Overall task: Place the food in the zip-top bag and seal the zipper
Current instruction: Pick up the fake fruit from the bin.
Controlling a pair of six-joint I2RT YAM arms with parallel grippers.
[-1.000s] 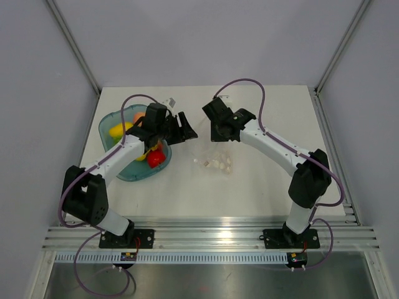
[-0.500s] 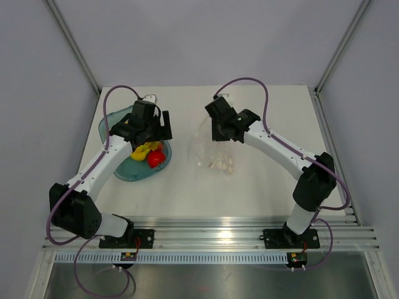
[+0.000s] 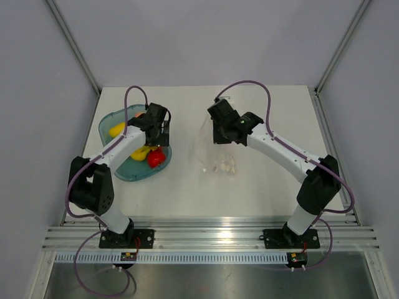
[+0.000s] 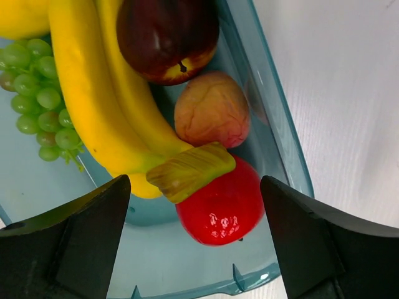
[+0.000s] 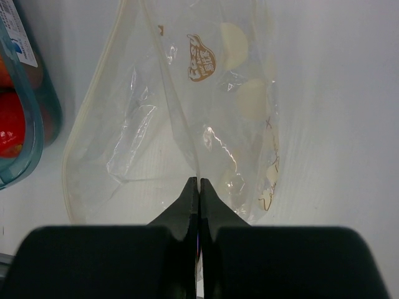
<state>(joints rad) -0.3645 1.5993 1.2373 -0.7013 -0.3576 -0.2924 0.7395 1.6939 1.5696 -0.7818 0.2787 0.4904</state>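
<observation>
The toy food lies in a teal tray (image 4: 274,149): a yellow banana bunch (image 4: 100,99), green grapes (image 4: 37,87), a dark red plum (image 4: 165,37), a peach (image 4: 212,109) and a red apple (image 4: 221,202). My left gripper (image 4: 196,237) is open just above the apple, its fingers (image 4: 75,243) wide on either side. My right gripper (image 5: 199,182) is shut on an edge of the clear zip-top bag (image 5: 156,118) and holds it lifted off the table; the bag (image 3: 215,149) hangs right of the tray. The zipper strip is too faint to tell apart.
The teal tray (image 3: 112,121) stands at the table's left, near the left wall. White table surface (image 3: 262,187) lies in front of the bag. Grey walls close the sides and back. Purple cables loop over both arms.
My left gripper has swung back from the table's middle and dropped over the tray, above the apple. My right gripper has stayed shut on the bag and raised its edge slightly.
</observation>
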